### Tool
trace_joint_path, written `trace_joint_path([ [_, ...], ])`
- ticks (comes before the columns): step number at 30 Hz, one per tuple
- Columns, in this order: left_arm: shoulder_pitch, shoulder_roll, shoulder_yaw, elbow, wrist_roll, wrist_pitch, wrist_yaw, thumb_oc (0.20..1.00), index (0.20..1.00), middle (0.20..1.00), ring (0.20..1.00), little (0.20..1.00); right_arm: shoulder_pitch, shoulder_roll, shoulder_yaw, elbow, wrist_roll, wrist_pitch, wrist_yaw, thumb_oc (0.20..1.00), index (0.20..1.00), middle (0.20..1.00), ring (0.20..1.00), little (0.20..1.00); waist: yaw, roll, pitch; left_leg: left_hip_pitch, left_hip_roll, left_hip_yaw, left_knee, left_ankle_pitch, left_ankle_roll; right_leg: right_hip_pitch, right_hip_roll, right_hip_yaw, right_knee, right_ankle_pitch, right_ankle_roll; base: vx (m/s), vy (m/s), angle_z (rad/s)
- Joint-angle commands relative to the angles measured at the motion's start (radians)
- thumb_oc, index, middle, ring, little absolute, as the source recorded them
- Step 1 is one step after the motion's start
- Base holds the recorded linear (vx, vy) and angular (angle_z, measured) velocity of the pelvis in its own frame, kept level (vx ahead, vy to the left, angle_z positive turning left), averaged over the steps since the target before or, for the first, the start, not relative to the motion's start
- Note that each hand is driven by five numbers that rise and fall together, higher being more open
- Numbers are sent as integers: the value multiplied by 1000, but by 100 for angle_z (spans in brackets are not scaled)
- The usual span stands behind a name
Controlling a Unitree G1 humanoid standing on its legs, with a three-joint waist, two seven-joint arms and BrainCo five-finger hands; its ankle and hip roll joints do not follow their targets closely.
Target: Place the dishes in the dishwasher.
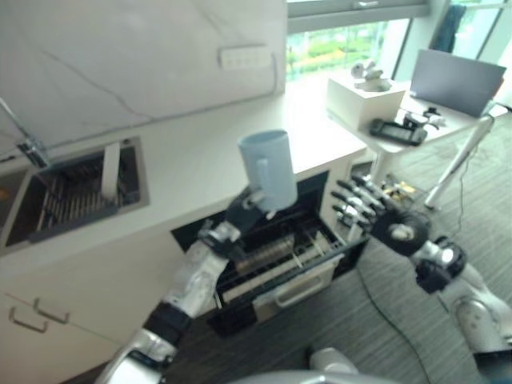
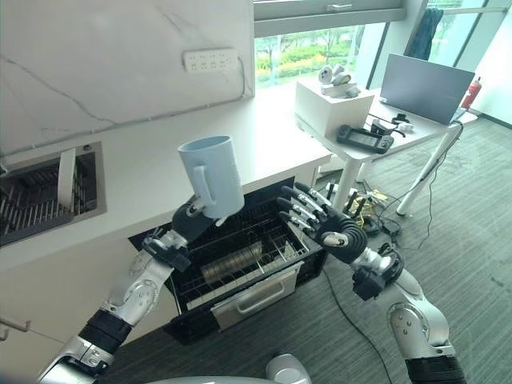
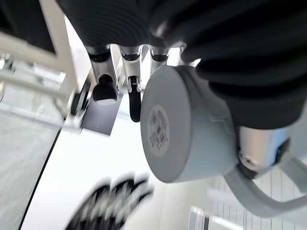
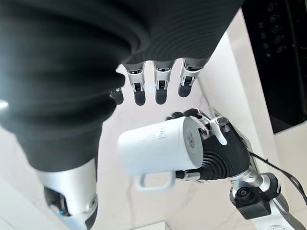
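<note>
Dishwasher (image 2: 240, 272) stands open below the counter (image 2: 264, 136), its wire rack (image 2: 248, 260) pulled out and, as far as can be seen, unloaded. One light blue mug (image 2: 212, 178) is held above the rack and in front of the counter edge, upright with its mouth upward and its handle turned toward the left robot hand (image 2: 192, 218). That robot hand is clamped on the mug from below, fingers curled round the base and handle side. A round printed label sits on the mug's base (image 3: 159, 127); its writing cannot be read. The right robot hand (image 2: 320, 220) hangs just beside the rack's right end, fingers straight and spread, touching nothing, apart from the mug.

Further back, a sink (image 1: 76, 192) is set in the counter at the left, with one white flat item (image 1: 110, 170) standing on edge in it. One white power strip (image 2: 211, 59) is fixed to the marble wall (image 2: 96, 56). At the right, a white side table (image 2: 416, 120) carries one white box (image 2: 332, 102), one dark handheld controller (image 2: 364, 138) and one open laptop (image 2: 424, 86).
</note>
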Motion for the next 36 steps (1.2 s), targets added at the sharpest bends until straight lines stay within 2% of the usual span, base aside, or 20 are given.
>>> trace_joint_path([
  [1, -50, 29, 7, -83, -26, 2, -41, 200, 200, 200, 200, 200, -81, -33, -31, -5, 54, -136, -122, 1000, 1000, 1000, 1000, 1000, 27, -12, 19, -51, 40, -130, 75, -26, -9, 31, -30, -53, 83, -59, 38, 18, 10, 8],
  [3, -49, 35, -3, -109, 8, 21, -38, 200, 200, 200, 200, 200, -107, -33, -20, -16, 8, -161, -208, 1000, 1000, 1000, 1000, 1000, 46, -9, 15, -57, 37, -144, 75, -26, -9, 33, -34, -65, 83, -63, 37, 30, 2, 14],
  [6, -49, 46, -14, -133, 43, 40, -38, 200, 200, 200, 200, 200, -127, -45, -9, -23, -52, -180, -284, 1000, 1000, 1000, 1000, 1000, 65, -8, 16, -63, 32, -162, 75, -23, -9, 39, -37, -76, 83, -67, 35, 35, 2, 29],
  [14, -62, 70, -30, -154, 118, 79, -44, 200, 200, 200, 200, 200, -181, -49, 32, -13, -59, -161, -362, 1000, 1000, 1000, 1000, 1000, 96, -9, 19, -72, 22, -196, 75, -17, -10, 51, -40, -96, 83, -75, 31, 24, 0, 13],
  [22, -67, 96, -43, -157, 192, 97, -62, 200, 200, 200, 200, 200, -202, -18, 105, -39, 57, -95, -263, 1000, 1000, 1000, 1000, 1000, 122, -12, 21, -83, 13, -224, 75, -10, -8, 56, -42, -111, 83, -79, 28, 20, -6, 11],
  [26, -67, 113, -47, -152, 224, 81, -66, 200, 200, 200, 200, 200, -199, -3, 147, -55, 111, -45, -183, 1000, 1000, 1000, 1000, 1000, 131, -13, 19, -86, 12, -229, 75, -7, -9, 56, -44, -116, 83, -79, 30, 2, -2, 1],
  [31, -70, 122, -52, -154, 223, 72, -66, 200, 200, 200, 200, 200, -206, 0, 180, -50, 123, -4, -146, 1000, 1000, 1000, 1000, 1000, 137, -14, 19, -86, 13, -230, 75, -4, -11, 58, -45, -122, 83, -80, 30, 3, -6, 3],
  [33, -73, 127, -58, -156, 213, 63, -76, 200, 200, 200, 200, 200, -203, -3, 203, -57, 169, 40, -101, 1000, 1000, 1000, 1000, 1000, 139, -16, 18, -87, 13, -230, 75, -2, -11, 58, -46, -124, 83, -79, 31, 0, 0, 0],
  [36, -74, 130, -64, -165, 222, 61, -76, 200, 200, 200, 200, 200, -199, -3, 213, -59, 167, 52, -98, 1000, 1000, 1000, 1000, 1000, 140, -18, 19, -87, 13, -232, 75, -2, -11, 58, -47, -125, 83, -79, 32, 0, 0, 0],
])
